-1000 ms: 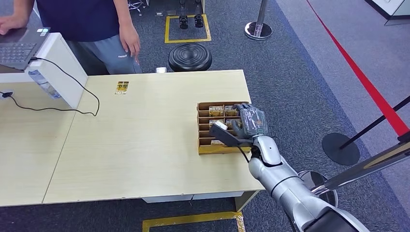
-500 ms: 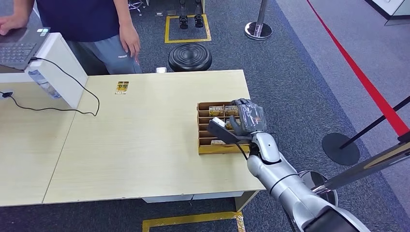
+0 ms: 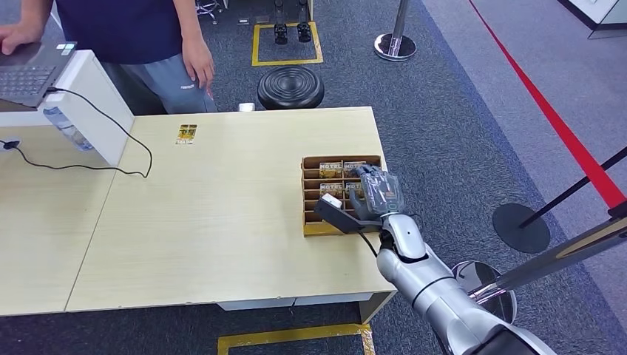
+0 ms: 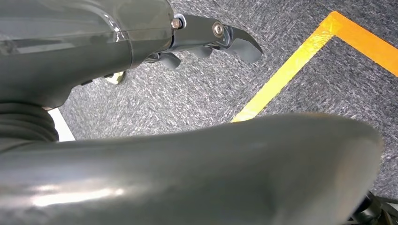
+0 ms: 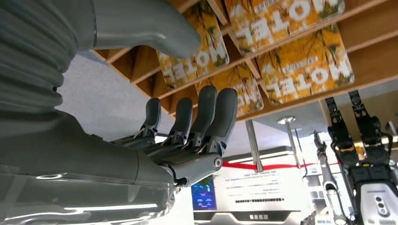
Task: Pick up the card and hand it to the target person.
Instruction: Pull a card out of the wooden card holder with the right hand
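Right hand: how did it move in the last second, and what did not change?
The right hand moved slightly toward the robot over the card box, fingers apart and near the cards, holding nothing. The box, the single card and the person stayed.

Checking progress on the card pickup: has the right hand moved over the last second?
Yes. The right hand has drifted along the card box toward its near end and slightly left.

Matt wood table (image 3: 222, 222), cardboard tray (image 3: 305, 194), glossy cards (image 5: 305, 70)
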